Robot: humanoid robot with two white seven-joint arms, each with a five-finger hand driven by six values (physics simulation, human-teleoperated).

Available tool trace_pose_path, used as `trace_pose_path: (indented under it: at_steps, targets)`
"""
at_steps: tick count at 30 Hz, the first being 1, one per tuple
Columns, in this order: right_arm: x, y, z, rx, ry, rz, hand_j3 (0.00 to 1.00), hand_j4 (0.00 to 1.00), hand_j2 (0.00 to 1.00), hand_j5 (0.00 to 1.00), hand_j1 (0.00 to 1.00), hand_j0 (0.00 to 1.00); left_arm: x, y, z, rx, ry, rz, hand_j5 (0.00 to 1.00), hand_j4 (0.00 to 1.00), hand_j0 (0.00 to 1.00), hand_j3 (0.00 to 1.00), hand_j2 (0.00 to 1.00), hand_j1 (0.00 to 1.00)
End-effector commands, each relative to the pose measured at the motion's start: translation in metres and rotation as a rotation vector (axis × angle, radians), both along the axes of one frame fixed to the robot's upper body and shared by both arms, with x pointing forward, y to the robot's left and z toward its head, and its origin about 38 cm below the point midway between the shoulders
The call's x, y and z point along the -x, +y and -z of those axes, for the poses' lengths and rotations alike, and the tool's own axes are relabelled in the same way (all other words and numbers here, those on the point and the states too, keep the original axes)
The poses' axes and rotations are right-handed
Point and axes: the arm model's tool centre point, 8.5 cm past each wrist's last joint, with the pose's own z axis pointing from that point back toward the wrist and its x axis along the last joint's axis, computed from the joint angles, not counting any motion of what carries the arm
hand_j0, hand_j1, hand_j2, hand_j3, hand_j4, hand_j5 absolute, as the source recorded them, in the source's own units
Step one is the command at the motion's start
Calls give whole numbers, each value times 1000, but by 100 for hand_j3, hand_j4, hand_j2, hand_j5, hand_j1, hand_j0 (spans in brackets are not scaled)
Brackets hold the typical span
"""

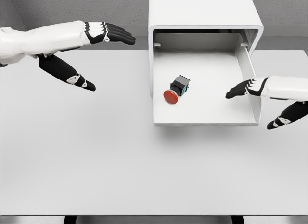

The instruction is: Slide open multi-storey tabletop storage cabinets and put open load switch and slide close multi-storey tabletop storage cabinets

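Looking down from the head camera, we see a white table with a white storage cabinet standing at its far edge, right of the middle. Its drawer is pulled out toward us, and the load switch lies on the drawer floor, left of centre, tipped on its side with the red round button pointing to the near left and the black body with a bit of blue behind it. Nothing touches the switch. Our left hand comes in from the far left and hangs over the table well apart from the cabinet; its four fingers are stretched out straight and pressed together, pointing right toward the cabinet's left wall, while the thumb splays off toward the near side. It holds nothing. Our right hand reaches in from the right edge across the drawer's right wall; its dark fingertips lie side by side over the drawer floor, to the right of the switch and apart from it, and the thumb hangs outside the drawer on the near right. It too is empty.
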Motion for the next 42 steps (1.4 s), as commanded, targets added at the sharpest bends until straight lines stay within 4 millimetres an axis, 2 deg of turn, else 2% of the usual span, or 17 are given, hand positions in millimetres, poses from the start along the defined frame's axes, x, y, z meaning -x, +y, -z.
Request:
trace_pose_path:
  at_steps: [1, 25, 32, 35, 39, 42]
  targets:
    - [-1, 4, 1, -15, 5, -5, 100, 100, 100, 100, 100, 100, 0, 0, 0, 4, 6, 0, 100, 100, 100, 100, 100, 100]
    - [-7, 35, 16, -95, 21, -66, 100, 100, 100, 100, 100, 100, 0, 2, 3, 3, 12, -7, 100, 100, 100, 100, 100, 100]
    - [-9, 34, 14, -88, 10, -64, 100, 100, 100, 100, 100, 100, 0, 2, 3, 3, 12, -7, 100, 100, 100, 100, 100, 100]
    - [-12, 41, 14, -92, 0, -78, 100, 100, 100, 100, 100, 100, 0, 2, 3, 3, 12, -7, 100, 100, 100, 100, 100, 100]
    - [-20, 63, 14, -85, -47, -127, 100, 100, 100, 100, 100, 100, 0, 3, 2, 3, 11, -9, 100, 100, 100, 100, 100, 100]
    - [-30, 65, 10, -71, -94, -121, 100, 100, 100, 100, 100, 100, 0, 3, 2, 3, 11, -9, 100, 100, 100, 100, 100, 100]
